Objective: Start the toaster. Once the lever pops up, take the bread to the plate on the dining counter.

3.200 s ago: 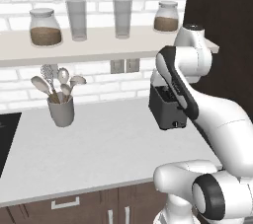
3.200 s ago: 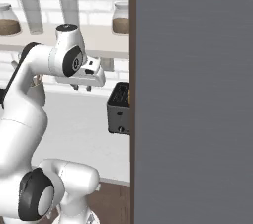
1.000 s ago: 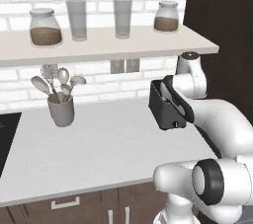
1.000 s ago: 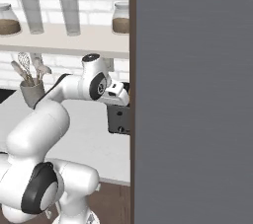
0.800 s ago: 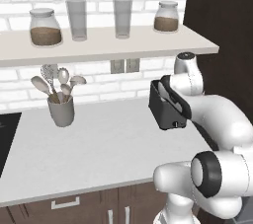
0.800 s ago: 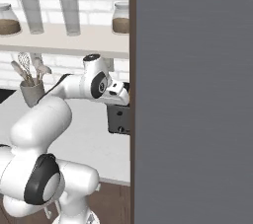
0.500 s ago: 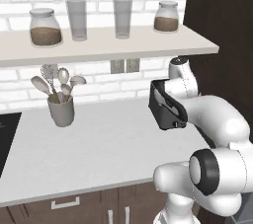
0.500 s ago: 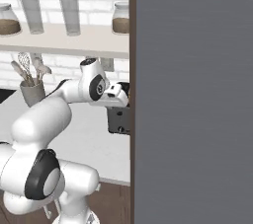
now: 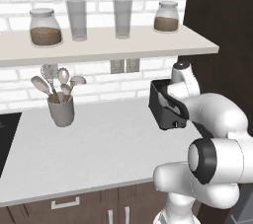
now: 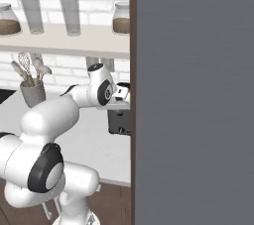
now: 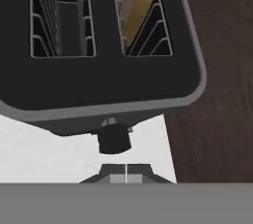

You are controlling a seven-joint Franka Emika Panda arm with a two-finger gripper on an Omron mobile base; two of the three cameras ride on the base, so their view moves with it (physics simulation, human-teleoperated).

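Tool (image 11: 126, 172) fingertips are seen pressed together, closed on nothing, at the bottom of the hand view, just below the black lever (image 11: 114, 139) that sticks out of the end face of the toaster (image 9: 165, 107). The white arm (image 9: 207, 114) is folded low over the desk (image 9: 94, 144), with its wrist bent down over the near end of the toaster, so that the hand camera is pointed down onto the toaster's top slots. The bread (image 11: 141, 3) is seen standing in the right-hand slot in the hand view, its tan edge showing between the wire guides, while the left-hand slot holds nothing. Compared with the frame half a second ago, the wrist is found slightly lower and closer to the toaster's end, and compared with three seconds ago the arm is seen brought down from a raised pose above the appliance. A grey utensil holder (image 9: 61, 111) with spoons and a whisk is set well apart on the left of the desk. On the shelf (image 9: 99, 45) above, two jars (image 9: 45, 27) and two glasses (image 9: 77, 19) are lined up. A tall grey panel (image 10: 193, 95) stands in the way in the right base view, and the far part of the toaster is hidden behind it.
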